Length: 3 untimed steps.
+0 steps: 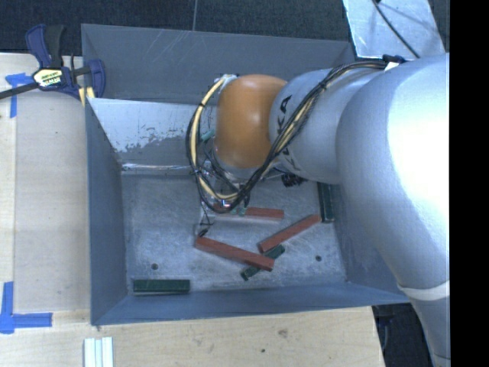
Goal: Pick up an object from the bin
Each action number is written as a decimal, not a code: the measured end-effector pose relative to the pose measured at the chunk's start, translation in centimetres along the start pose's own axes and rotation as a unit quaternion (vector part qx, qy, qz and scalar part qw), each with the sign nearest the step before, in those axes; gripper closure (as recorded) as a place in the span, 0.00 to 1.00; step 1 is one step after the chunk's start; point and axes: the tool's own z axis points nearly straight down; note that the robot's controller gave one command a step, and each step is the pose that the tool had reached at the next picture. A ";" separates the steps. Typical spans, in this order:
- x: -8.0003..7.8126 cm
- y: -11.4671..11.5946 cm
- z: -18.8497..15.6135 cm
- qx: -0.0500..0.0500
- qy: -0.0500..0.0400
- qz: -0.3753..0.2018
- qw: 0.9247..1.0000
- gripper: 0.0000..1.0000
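My gripper [205, 225] reaches down into the middle of the bin, mostly hidden under the wrist's cables. Its tip is just above the left end of a long red-brown bar [233, 252] that lies slanted on the floor. A short red-brown bar [264, 214] lies just to the right of the gripper. A third red-brown bar [289, 233] lies slanted further right, one end resting near the long bar. A small dark green piece [260, 265] pokes out from under these bars.
A dark green flat bar [161, 286] lies along the front wall at the left. Another dark green bar [326, 202] stands along the right side, partly under the arm. The arm covers the bin's right and back.
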 end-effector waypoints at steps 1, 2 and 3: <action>2.0 -6.6 -0.4 0.000 -0.001 0.036 0.999 0.00; 1.9 -6.1 -0.6 -0.003 -0.004 0.034 0.999 1.00; 1.1 -6.7 -13.7 -0.002 -0.003 0.017 1.000 1.00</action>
